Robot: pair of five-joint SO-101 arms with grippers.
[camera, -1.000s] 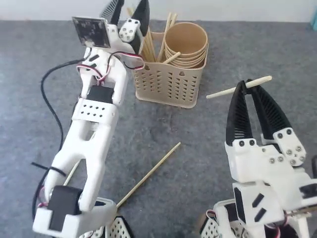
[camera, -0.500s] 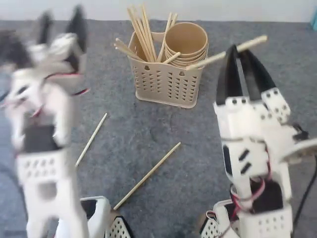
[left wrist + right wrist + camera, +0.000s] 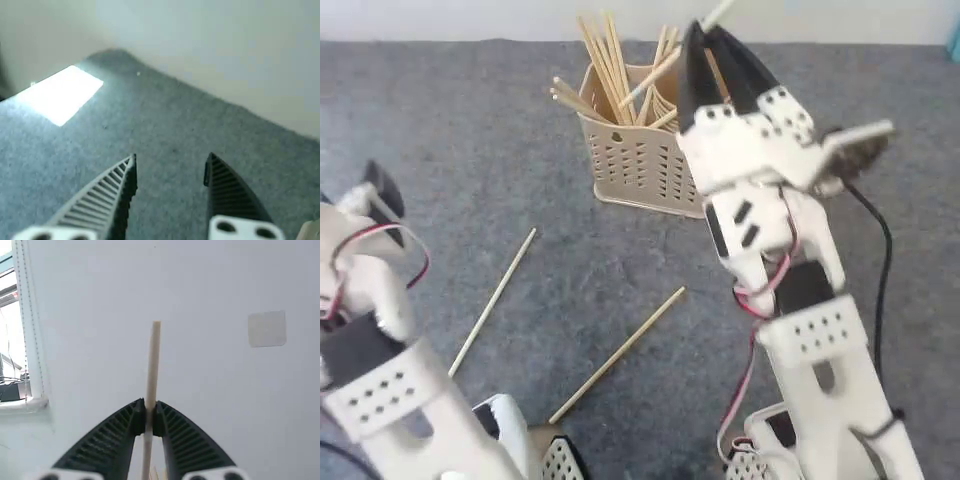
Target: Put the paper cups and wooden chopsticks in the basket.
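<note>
Since half a sec ago the R gripper [image 3: 705,32] has swung from beside the basket [image 3: 640,165] to right over it, held chopstick [image 3: 655,75] carried along. The L arm [image 3: 380,380] has pulled back to the near-left corner. On the grey mat [image 3: 520,130] the left chopstick [image 3: 492,300] and middle chopstick [image 3: 617,355] haven't shifted.

Nearest to us: L arm low at the left edge. We see the L gripper [image 3: 171,157] w/ fingers spread wide, nothing btw them, mat below it and a bright light patch [image 3: 60,92] beyond. Next, the two loose sticks lie flat, well apart: left chopstick near the L arm, middle chopstick slanting btw the two arm bases.

Further back the basket stands upright w/ perforated walls. A bundle of chopsticks [image 3: 605,60] sticks up from its left compartment. The paper cups [image 3: 668,95] sit stacked in the right compartment, mostly hidden behind the R gripper.

R gripper hangs above the basket's right side, fingers clamped on the held chopstick. Stick slants: lower end over the basket opening by the bundle, upper end past the fingertips toward the far wall. We can't tell if the lower end touches anything inside. R wrist view: stick pinched btw both black fingers against a white wall [image 3: 225,390].
</note>
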